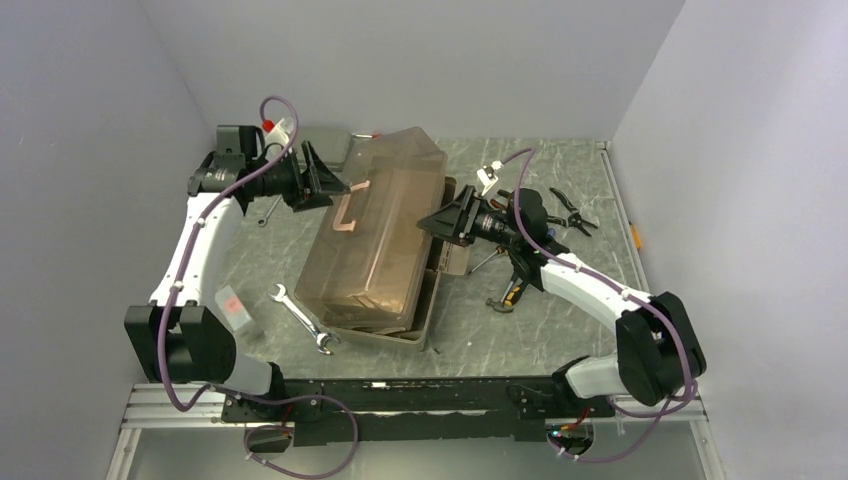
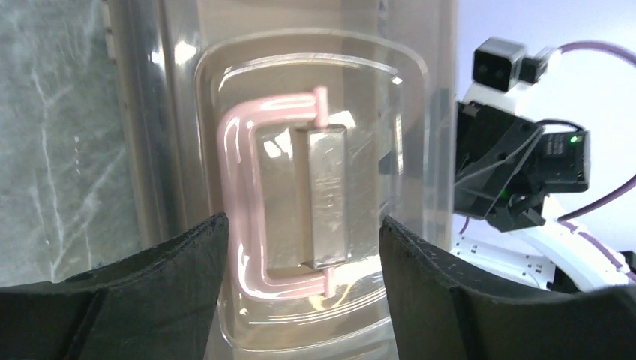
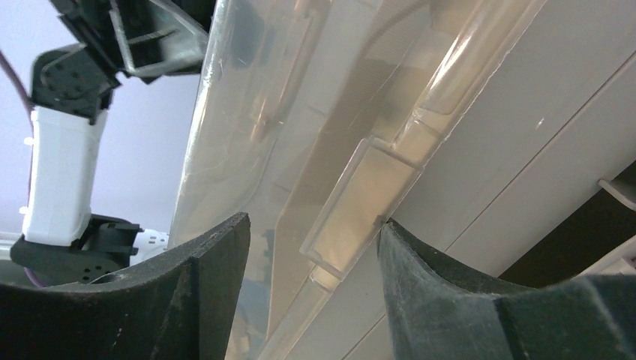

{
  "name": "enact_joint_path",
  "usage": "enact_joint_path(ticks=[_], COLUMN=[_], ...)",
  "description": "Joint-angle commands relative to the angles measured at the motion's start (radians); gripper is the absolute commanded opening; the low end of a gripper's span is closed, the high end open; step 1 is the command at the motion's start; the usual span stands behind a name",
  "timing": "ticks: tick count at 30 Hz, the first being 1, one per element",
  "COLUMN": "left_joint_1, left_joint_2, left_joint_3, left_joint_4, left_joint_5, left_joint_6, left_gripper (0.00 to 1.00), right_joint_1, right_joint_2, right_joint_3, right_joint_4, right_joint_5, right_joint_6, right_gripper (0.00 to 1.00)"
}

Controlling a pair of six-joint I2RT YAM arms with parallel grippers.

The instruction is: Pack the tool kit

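Top external view: tan plastic toolbox [image 1: 370, 245] sits mid-worktop [image 1: 470, 335], smoky translucent lid partly open, tilted up over the box. Steel wrench [image 1: 303, 318] lies loose just left of the toolbox and pliers [image 1: 572, 212] well right of it, so packing looks unfinished. Left fingers [image 2: 176, 259] are spread, empty, facing the glossy pink handle [image 2: 244, 187]. Right fingers [image 3: 202, 262] are spread, empty, at the toolbox's right side.

Marbled grey table [image 1: 560, 330], flat grey case [image 1: 330, 148] at back, clear box [image 1: 235, 308] left

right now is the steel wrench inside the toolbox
No, the steel wrench lies on the table beside the toolbox, outside it.
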Motion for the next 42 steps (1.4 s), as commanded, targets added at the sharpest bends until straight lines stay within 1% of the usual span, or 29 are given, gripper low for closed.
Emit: enact_joint_path(ticks=[1, 4, 7, 11, 12, 17, 24, 30, 31, 38, 42], left_joint_1=[-0.006, -0.006, -0.004, -0.003, -0.003, -0.003, 0.001, 0.003, 0.029, 0.086, 0.099], left_joint_2=[-0.02, -0.024, -0.028, -0.034, -0.03, -0.043, -0.049, -0.057, -0.066, -0.147, -0.203], left_joint_3=[-0.096, -0.094, -0.074, -0.101, -0.107, -0.11, 0.016, 0.078, 0.079, 0.086, 0.068], left_joint_4=[0.079, 0.049, 0.007, 0.022, 0.015, 0.005, -0.074, -0.122, -0.125, -0.154, -0.152], left_joint_5=[0.064, 0.051, 0.029, 0.034, 0.035, 0.019, -0.013, -0.037, -0.046, -0.166, -0.234], left_joint_6=[0.005, 0.032, 0.057, 0.062, 0.069, 0.077, 0.098, 0.111, 0.113, 0.126, 0.129], left_gripper=[0.74, 0.74, 0.77, 0.87, 0.88, 0.88, 0.89, 0.9, 0.91, 0.94, 0.95], right_joint_1=[0.01, 0.009, 0.009, 0.011, 0.01, 0.011, 0.008, 0.009, 0.008, 0.011, 0.027], right_joint_2=[0.013, 0.016, 0.017, 0.01, 0.009, 0.011, 0.008, 0.017, 0.02, 0.031, 0.047], right_joint_3=[0.031, 0.029, 0.042, 0.043, 0.038, 0.023, 0.016, 0.013, 0.019, 0.086, 0.136], right_joint_4=[0.167, 0.185, 0.176, 0.161, 0.17, 0.195, 0.193, 0.225, 0.229, 0.198, 0.182], right_joint_5=[-0.029, -0.029, -0.031, -0.032, -0.033, -0.039, -0.046, -0.053, -0.055, -0.054, -0.048], right_joint_6=[0.038, 0.049, 0.044, 0.035, 0.04, 0.053, 0.05, 0.069, 0.073, 0.065, 0.058], right_gripper=[0.64, 0.64, 0.64, 0.64, 0.64, 0.64, 0.64, 0.64, 0.64, 0.63, 0.62])
